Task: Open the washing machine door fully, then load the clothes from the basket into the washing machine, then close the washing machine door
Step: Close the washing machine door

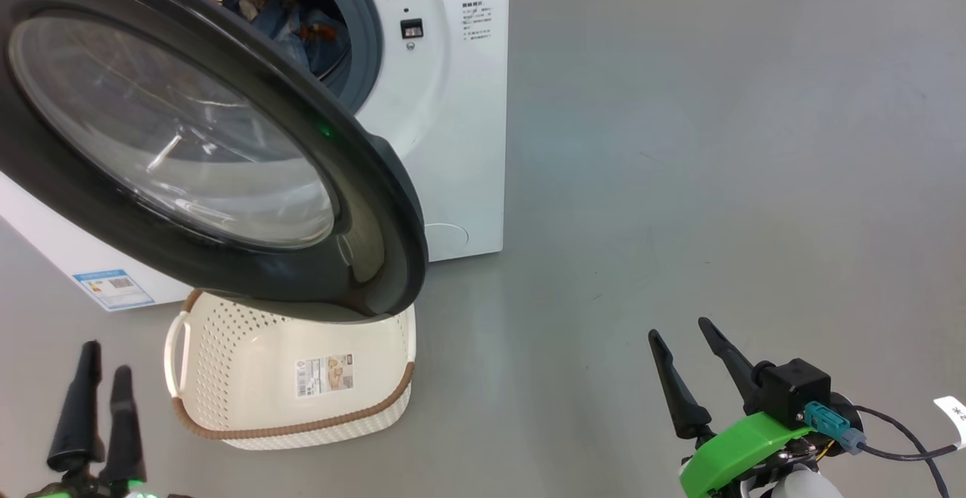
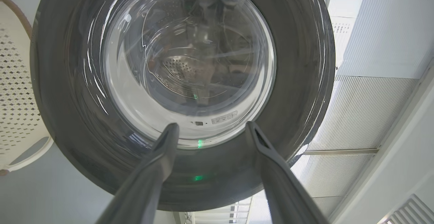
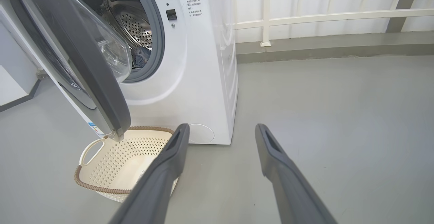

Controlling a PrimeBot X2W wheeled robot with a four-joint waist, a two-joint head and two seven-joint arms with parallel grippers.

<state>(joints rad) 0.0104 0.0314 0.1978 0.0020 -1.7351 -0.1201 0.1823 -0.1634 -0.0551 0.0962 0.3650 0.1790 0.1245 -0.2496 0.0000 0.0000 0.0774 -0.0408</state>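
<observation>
The washing machine point(image 1: 453, 121) point(image 3: 203, 81) stands at the upper left with its door point(image 1: 226, 166) point(image 2: 183, 91) point(image 3: 74, 61) swung partly open, its black rim over the basket. Blue clothes point(image 1: 294, 7) point(image 3: 139, 59) lie inside the steel drum. The cream basket point(image 1: 302, 385) point(image 3: 125, 163) stands upright on the floor under the door, nothing in it, label showing. My left gripper point(image 1: 106, 362) point(image 2: 212, 127) is open at the lower left, pointing at the door's outer face. Low on the right, over the floor, my right gripper point(image 1: 683, 332) point(image 3: 220, 129) is open and holds nothing.
Grey floor point(image 1: 717, 143) stretches to the right of the machine. A white railing and wall point(image 3: 322, 13) run behind it. A blue energy sticker point(image 1: 113, 288) marks the machine's lower left front.
</observation>
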